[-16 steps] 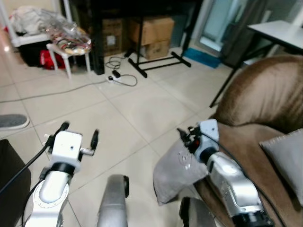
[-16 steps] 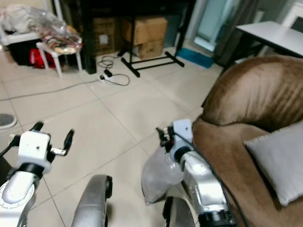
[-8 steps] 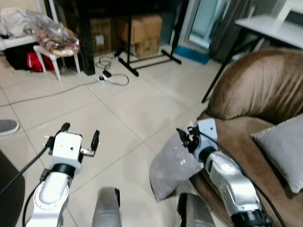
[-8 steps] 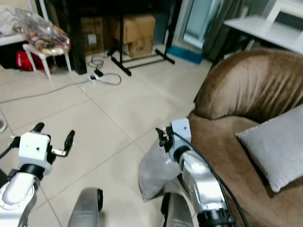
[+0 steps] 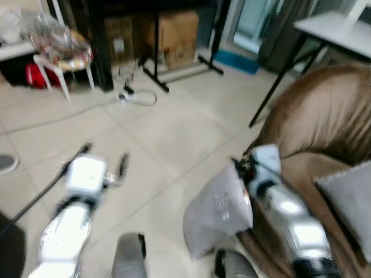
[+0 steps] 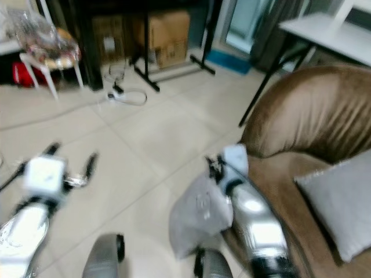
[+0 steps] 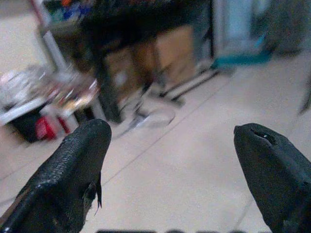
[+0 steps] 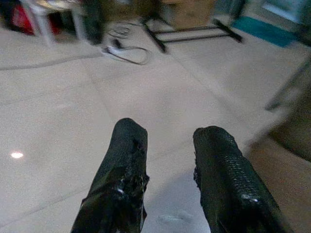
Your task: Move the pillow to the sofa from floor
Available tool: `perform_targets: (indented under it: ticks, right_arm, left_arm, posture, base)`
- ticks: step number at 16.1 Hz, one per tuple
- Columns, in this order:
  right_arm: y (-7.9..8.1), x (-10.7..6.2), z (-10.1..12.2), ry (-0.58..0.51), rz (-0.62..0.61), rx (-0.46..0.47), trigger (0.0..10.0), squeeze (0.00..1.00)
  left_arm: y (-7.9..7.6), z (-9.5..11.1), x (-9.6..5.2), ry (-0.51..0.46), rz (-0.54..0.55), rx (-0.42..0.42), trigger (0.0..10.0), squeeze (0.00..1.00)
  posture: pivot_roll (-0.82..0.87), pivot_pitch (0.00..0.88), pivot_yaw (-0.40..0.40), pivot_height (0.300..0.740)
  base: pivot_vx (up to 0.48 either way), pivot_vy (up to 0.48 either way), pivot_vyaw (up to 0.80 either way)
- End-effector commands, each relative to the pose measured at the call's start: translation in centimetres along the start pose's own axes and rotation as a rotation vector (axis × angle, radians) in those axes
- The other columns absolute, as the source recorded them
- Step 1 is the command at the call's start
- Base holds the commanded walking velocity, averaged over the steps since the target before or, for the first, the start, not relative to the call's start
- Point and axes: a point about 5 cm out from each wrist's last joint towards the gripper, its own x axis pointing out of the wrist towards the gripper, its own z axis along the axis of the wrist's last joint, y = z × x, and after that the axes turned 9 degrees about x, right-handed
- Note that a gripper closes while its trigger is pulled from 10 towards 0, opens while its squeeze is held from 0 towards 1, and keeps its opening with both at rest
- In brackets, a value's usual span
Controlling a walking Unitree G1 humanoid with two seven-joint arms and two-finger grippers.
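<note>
A grey pillow (image 5: pixel 217 211) hangs off the tiled floor from my right gripper (image 5: pixel 239 168), which is shut on its top edge. It hangs right beside the front edge of the brown sofa (image 5: pixel 324 121). In the right wrist view the two black fingers (image 8: pixel 127 160) pinch grey pillow fabric (image 8: pixel 170 216) low between them. My left gripper (image 5: pixel 106 153) is held out over bare floor on the left, open and holding nothing. The left wrist view shows its fingers (image 7: pixel 73 170) wide apart. Both eye views are blurred.
A second grey pillow (image 5: pixel 351 202) lies on the sofa seat. A white table (image 5: pixel 336 29) stands behind the sofa. Cardboard boxes (image 5: pixel 179 37), a black stand, a cable with power strip (image 5: pixel 136 95) and a loaded white stool (image 5: pixel 61 49) line the far side.
The whole picture has shifted and blurred, so the camera is moving. The right gripper with the pillow sits slightly nearer the sofa. The left gripper stays open.
</note>
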Motion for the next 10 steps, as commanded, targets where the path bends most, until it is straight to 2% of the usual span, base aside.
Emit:
perform_targets:
  ticks: [1, 3, 5, 9, 10]
  right_arm:
    - [-1.0, -0.4, 0.2, 0.003, -0.024, -0.033, 10.0, 0.0]
    - [-1.1, -0.4, 0.2, 0.003, -0.027, -0.029, 10.0, 0.0]
    - [-1.4, -0.4, 0.2, -0.002, -0.056, 0.006, 10.0, 0.0]
    - [-1.9, -0.4, 0.4, -0.033, -0.111, 0.013, 10.0, 0.0]
    - [-2.1, -0.4, 0.5, -0.043, -0.121, 0.027, 2.4, 0.0]
  left_arm:
    - [-1.1, 1.0, 0.5, -0.041, -0.032, -0.031, 10.0, 0.0]
    - [-1.1, 1.0, 0.5, -0.039, -0.029, -0.032, 10.0, 0.0]
    - [-1.0, 0.9, 0.5, -0.036, -0.027, -0.03, 10.0, 0.0]
    - [-1.1, 0.6, 0.7, -0.014, -0.033, -0.044, 10.0, 0.0]
    - [-1.1, 0.7, 0.7, -0.022, -0.039, -0.047, 10.0, 0.0]
  posture:
    - [0.11, 0.0, -0.102, 0.595]
    - [0.11, 0.0, -0.102, 0.595]
    - [0.11, 0.0, -0.101, 0.595]
    - [0.1, 0.0, -0.095, 0.595]
    - [0.1, 0.0, -0.095, 0.595]
  base:
    - [0.27, 0.0, 0.48]
    - [0.272, 0.0, 0.53]
    - [0.257, 0.0, 0.0]
    - [0.0, 0.0, 0.0]
    - [0.0, 0.0, 0.0]
